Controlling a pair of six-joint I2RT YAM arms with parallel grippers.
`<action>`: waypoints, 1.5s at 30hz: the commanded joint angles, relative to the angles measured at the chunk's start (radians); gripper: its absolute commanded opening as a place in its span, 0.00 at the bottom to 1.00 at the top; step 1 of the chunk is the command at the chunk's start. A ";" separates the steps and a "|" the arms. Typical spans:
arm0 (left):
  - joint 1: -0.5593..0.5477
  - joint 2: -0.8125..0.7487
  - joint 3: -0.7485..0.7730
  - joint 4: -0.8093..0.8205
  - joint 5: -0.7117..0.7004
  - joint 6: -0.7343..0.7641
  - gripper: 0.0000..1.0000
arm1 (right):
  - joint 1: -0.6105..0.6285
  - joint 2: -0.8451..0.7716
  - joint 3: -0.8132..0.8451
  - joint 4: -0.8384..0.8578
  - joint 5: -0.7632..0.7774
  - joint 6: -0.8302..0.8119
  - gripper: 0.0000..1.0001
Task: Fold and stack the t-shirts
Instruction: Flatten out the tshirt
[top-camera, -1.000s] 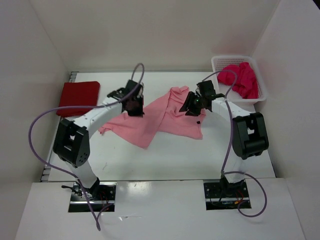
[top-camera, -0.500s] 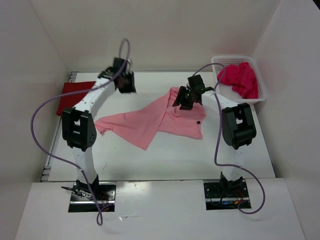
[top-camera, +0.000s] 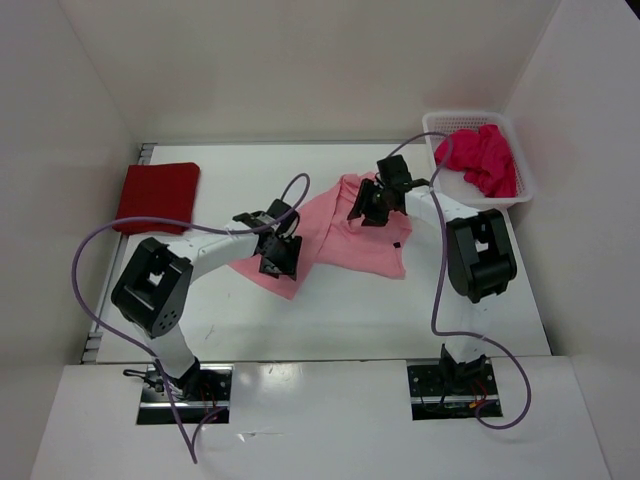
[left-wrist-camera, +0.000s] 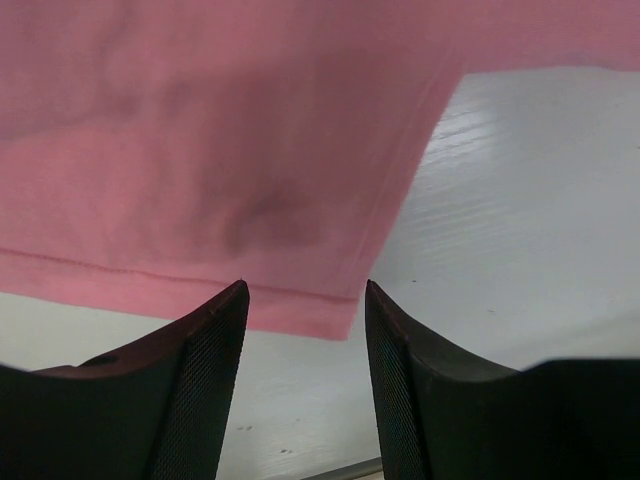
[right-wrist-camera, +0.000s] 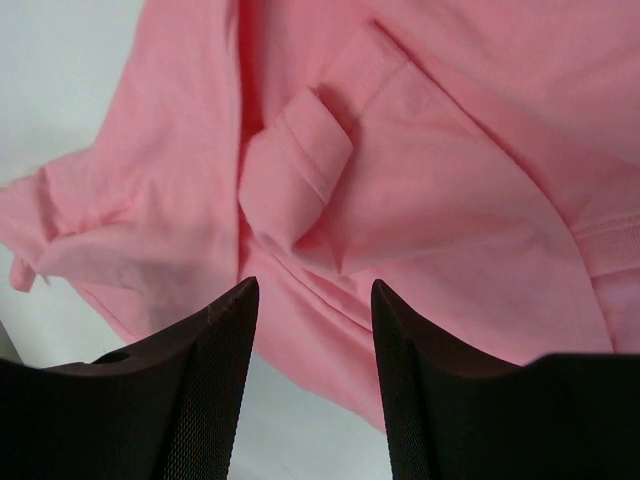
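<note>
The light pink t-shirt (top-camera: 345, 238) lies spread and rumpled mid-table. My left gripper (top-camera: 278, 258) hovers open just before its near hem corner (left-wrist-camera: 335, 318); the corner shows between the fingers (left-wrist-camera: 205, 380). Over the bunched far part of the same shirt (right-wrist-camera: 400, 180), my right gripper (top-camera: 368, 204) is open too, with a small folded flap (right-wrist-camera: 295, 170) ahead of its fingers (right-wrist-camera: 215, 380). A dark red t-shirt (top-camera: 158, 195) rests folded at the far left. The magenta t-shirt (top-camera: 482, 158) is heaped in the basket.
The white mesh basket (top-camera: 438, 125) stands at the far right corner against the wall. White walls close the table (top-camera: 330, 315) in on three sides. Purple cables loop from both arms above the table.
My left arm has moved from farther back down to the pink shirt's near corner, and its jaws have opened. The right arm shifted slightly to the left, still open.
</note>
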 joint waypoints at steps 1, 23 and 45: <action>-0.028 0.017 -0.002 0.057 -0.019 -0.027 0.58 | 0.003 0.013 0.079 0.020 0.015 -0.001 0.55; -0.069 0.048 -0.012 0.013 -0.103 0.009 0.00 | 0.021 0.177 0.214 -0.009 -0.033 -0.001 0.48; 0.399 0.152 0.711 0.005 -0.031 0.022 0.00 | 0.112 -0.214 -0.114 -0.077 -0.019 -0.001 0.04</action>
